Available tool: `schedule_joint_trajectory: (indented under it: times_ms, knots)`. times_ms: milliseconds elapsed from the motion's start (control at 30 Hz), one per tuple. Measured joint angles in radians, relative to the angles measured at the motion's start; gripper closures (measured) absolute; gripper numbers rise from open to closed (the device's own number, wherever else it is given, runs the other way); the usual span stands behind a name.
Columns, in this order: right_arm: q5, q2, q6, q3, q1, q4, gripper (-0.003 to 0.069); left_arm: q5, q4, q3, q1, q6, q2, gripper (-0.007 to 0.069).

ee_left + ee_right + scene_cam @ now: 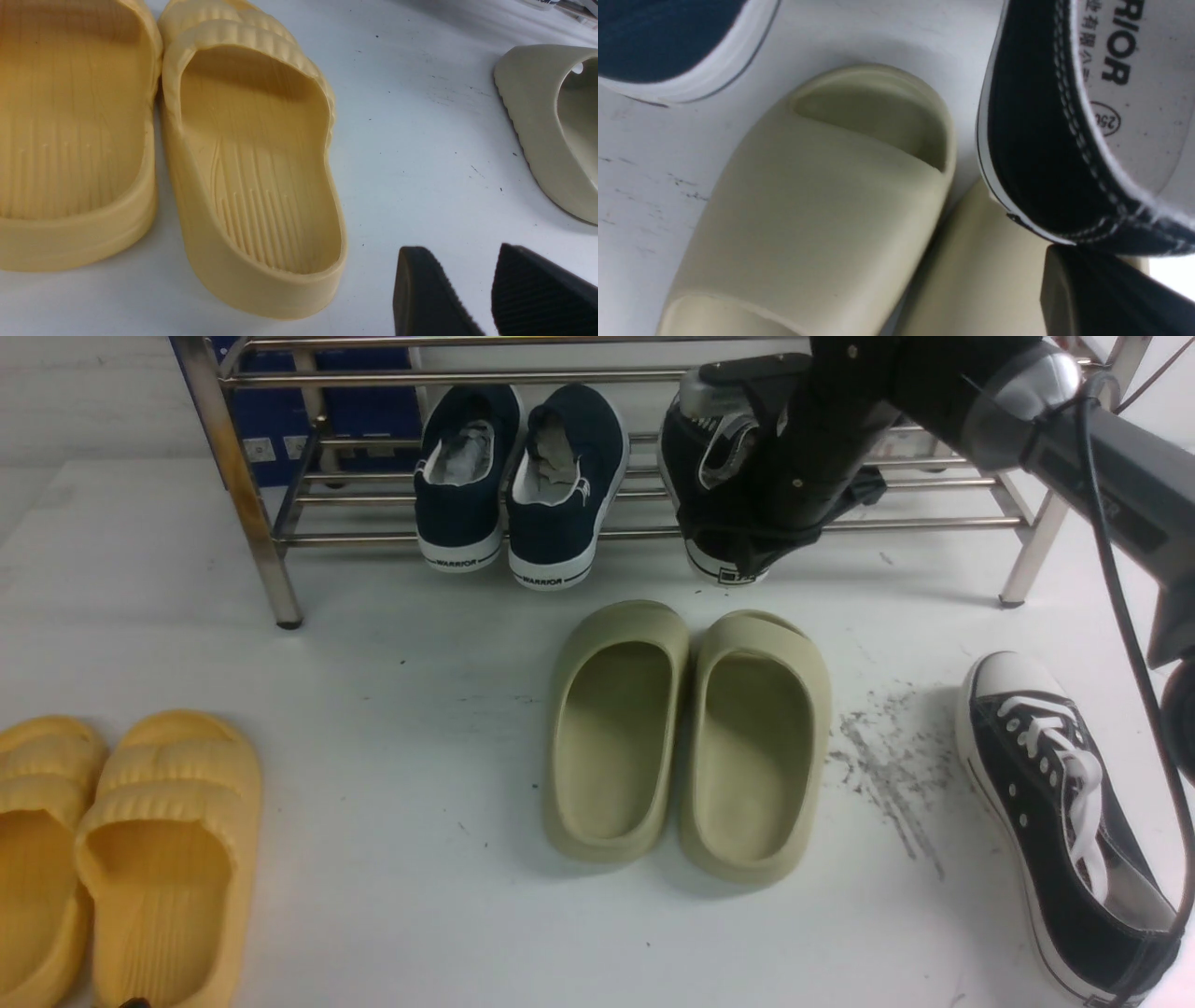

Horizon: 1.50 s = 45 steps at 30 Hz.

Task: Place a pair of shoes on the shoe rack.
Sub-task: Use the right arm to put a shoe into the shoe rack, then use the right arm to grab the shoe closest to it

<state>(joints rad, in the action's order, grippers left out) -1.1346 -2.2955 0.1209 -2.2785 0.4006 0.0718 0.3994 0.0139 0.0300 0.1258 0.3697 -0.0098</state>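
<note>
One black sneaker (724,537) rests on the lower bars of the steel shoe rack (238,476), its heel sticking out over the front bar. My right gripper (761,476) is down on it and shut on its side wall. In the right wrist view a finger (1083,294) presses the sneaker's stitched collar (1041,154); the other finger is hidden. The second black sneaker (1055,821) lies on the table at the front right, toe pointing away. My left gripper (460,254) is open and empty, low over the table beside a yellow slipper (252,158).
Navy WARRIOR slip-ons (518,485) sit on the rack left of the held sneaker. Olive foam slippers (691,737) stand mid-table, just in front of the rack. Yellow slippers (121,849) are at the front left. Black scuff marks (887,775) lie between the olive slippers and the second sneaker.
</note>
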Motion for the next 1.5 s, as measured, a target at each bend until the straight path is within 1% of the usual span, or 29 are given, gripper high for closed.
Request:
schedule_joint_trajectory:
  times_ms: [500,767,933,1067,1100,1133,1233,1267,1367,1400,1500]
  knots:
    - [0.06,0.0,0.0,0.0,0.0,-0.01,0.0662,0.0,0.0,0.0,0.0,0.0,0.0,0.0386]
    - [-0.025,0.028,0.0,0.0,0.0,0.01,0.0651,0.0,0.0,0.0,0.0,0.0,0.0,0.0386]
    - [-0.064,0.116,0.0,0.024,0.0,0.032,0.0606,0.0,0.0,0.0,0.0,0.0,0.0,0.0386]
    - [-0.066,0.314,0.0,0.213,0.0,0.004,0.0487,0.0,0.0,0.0,0.0,0.0,0.0,0.0386]
    - [-0.066,0.325,0.0,0.224,0.0,0.001,0.048,0.0,0.0,0.0,0.0,0.0,0.0,0.0386]
    - [-0.07,0.412,0.0,0.32,0.0,-0.013,0.0426,0.0,0.0,0.0,0.0,0.0,0.0,0.0386]
    - [-0.1,0.552,0.009,0.482,0.0,-0.059,0.0344,0.0,0.0,0.0,0.0,0.0,0.0,0.0386]
    - [-0.104,0.605,0.033,0.55,0.0,-0.079,0.0317,0.0,0.0,0.0,0.0,0.0,0.0,0.0386]
    - [-0.108,0.686,0.065,0.667,-0.001,-0.109,0.0298,0.0,0.0,0.0,0.0,0.0,0.0,0.0386]
    - [-0.107,0.745,0.088,0.767,-0.001,-0.133,0.0292,0.0,0.0,0.0,0.0,0.0,0.0,0.0386]
    - [-0.086,0.846,0.138,0.973,-0.001,-0.161,0.0288,0.0,0.0,0.0,0.0,0.0,0.0,0.0386]
